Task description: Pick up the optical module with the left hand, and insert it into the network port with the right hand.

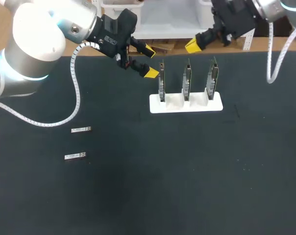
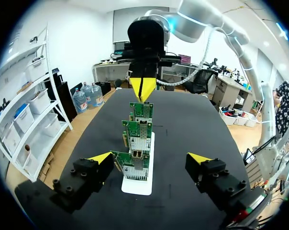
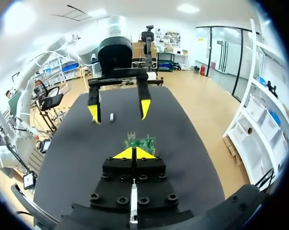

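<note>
Gripper state: the left gripper [image 1: 149,61] hangs wide open and empty above the far part of the table [image 1: 187,186], just left of a white stand [image 1: 155,104]. The right gripper [image 1: 192,46] sits at the far edge behind the stand, its yellow tips pressed together on nothing.

The stand holds three upright network cards [image 1: 187,81] in a row. The left wrist view looks along that row at the network port [image 2: 135,155] openings of the nearest card.

Two optical modules lie flat near the table's left edge, well apart from both grippers. These are the farther module [image 1: 81,129] and the nearer module [image 1: 75,156], one just in front of the other, with their long axes parallel to the front edge. Neither is in a grip, so the pick-up is judged to be the step in hand.

To do it well, the left arm should carry its gripper over toward the left edge and centre it above one module only. It should then turn the wrist so the fingers close across the narrow sides rather than the ends. Finally it should descend until the tips straddle the body without pressing into the table.

A hold near one end would likely leave the other end free for the right gripper to take over. Which module is meant cannot be told.
</note>
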Robot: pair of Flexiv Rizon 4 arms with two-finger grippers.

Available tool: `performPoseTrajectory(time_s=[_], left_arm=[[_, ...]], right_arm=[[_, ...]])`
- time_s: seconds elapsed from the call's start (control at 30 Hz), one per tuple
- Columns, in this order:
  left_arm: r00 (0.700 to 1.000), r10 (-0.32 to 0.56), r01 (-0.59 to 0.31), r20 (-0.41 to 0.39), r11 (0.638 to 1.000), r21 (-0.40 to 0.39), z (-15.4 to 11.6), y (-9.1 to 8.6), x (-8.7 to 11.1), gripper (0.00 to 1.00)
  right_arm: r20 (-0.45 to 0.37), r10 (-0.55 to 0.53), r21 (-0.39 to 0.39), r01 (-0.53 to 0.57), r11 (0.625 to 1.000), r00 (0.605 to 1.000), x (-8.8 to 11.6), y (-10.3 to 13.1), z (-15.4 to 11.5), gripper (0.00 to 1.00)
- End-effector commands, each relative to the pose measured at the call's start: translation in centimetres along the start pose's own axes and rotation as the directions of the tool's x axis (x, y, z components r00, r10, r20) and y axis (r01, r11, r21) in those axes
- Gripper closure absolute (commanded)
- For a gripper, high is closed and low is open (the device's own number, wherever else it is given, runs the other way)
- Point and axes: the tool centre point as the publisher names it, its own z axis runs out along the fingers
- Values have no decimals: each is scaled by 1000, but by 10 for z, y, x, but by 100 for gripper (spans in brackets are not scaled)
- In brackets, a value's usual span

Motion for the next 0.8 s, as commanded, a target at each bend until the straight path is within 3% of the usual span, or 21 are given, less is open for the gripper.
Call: performPoseTrajectory(time_s=[0.03,0.43,0.8], left_arm=[[1000,-4,4,-7,1000,-3,0,-1,-1,0],[1000,-4,4,-7,1000,-3,0,-1,-1,0],[1000,-4,4,-7,1000,-3,0,-1,-1,0]], right_arm=[[-3,-6,-23,6,1000,1000,7,-8,-5,100],[-34,-15,-83,12,996,999,20,-8,-11,100],[-48,-7,-87,2,996,999,30,-7,-11,100]])
